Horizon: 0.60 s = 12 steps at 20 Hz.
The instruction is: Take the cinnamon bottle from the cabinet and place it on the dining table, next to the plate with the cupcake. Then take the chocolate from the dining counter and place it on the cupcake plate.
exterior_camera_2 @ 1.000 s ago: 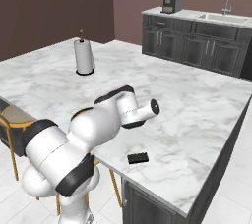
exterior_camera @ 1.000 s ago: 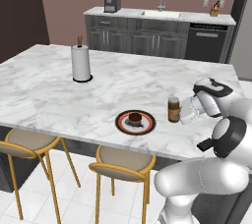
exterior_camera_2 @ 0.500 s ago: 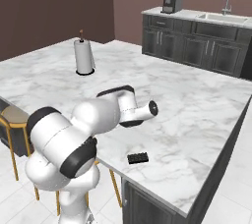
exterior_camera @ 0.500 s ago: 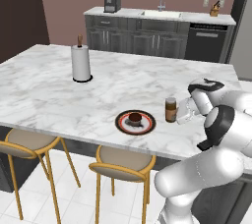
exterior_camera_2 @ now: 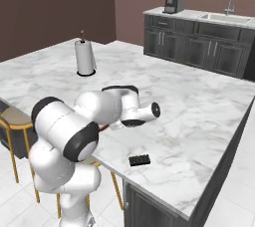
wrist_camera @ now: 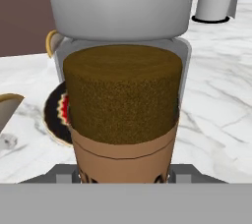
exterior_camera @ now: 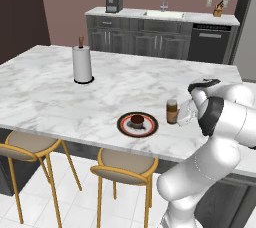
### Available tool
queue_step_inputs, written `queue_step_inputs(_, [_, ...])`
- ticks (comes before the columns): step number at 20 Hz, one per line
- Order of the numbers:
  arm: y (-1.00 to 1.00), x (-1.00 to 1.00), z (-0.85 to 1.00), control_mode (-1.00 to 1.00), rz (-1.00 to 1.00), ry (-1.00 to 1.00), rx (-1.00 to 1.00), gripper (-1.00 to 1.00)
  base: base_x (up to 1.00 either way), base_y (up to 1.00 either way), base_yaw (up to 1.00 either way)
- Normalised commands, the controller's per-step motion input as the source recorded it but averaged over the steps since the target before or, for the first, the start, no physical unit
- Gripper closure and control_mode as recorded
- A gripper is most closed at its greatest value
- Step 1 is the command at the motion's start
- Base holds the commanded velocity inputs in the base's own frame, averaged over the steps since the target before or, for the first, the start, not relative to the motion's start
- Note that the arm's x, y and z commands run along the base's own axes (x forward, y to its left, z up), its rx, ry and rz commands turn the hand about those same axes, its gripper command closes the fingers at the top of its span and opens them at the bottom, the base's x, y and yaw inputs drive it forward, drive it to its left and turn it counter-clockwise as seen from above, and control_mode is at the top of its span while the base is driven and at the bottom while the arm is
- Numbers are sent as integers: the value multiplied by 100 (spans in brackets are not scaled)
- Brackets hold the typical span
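The small brown cinnamon jar with a grey lid (exterior_camera: 172, 111) stands on the big white marble bench (exterior_camera: 60, 97), just beside the round red-rimmed plate (exterior_camera: 138, 124) at its 3 o'clock. The gripper (exterior_camera: 182, 114) is grasping the jar. The flat black chocolate bar (exterior_camera_2: 139, 160) lies near the bench edge.

The cinnamon bottle (exterior_camera: 172, 111), brown with a grey lid, stands upright on the dining table (exterior_camera: 60, 97) directly before the gripper (exterior_camera: 183, 114). The plate (exterior_camera: 138, 124) holding the cupcake (exterior_camera: 137, 120) lies just beyond it. The black chocolate (exterior_camera_2: 139, 160) lies flat, well apart.
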Motion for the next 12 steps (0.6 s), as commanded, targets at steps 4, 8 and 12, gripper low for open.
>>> queue_step_inputs(4, [-11,17,-6,-100,0,3,0,100,0,0,0])
queue_step_inputs(8, [0,9,-12,-100,0,0,0,100,0,0,0])
queue_step_inputs(12, [2,4,-18,-100,0,0,0,100,0,0,0])
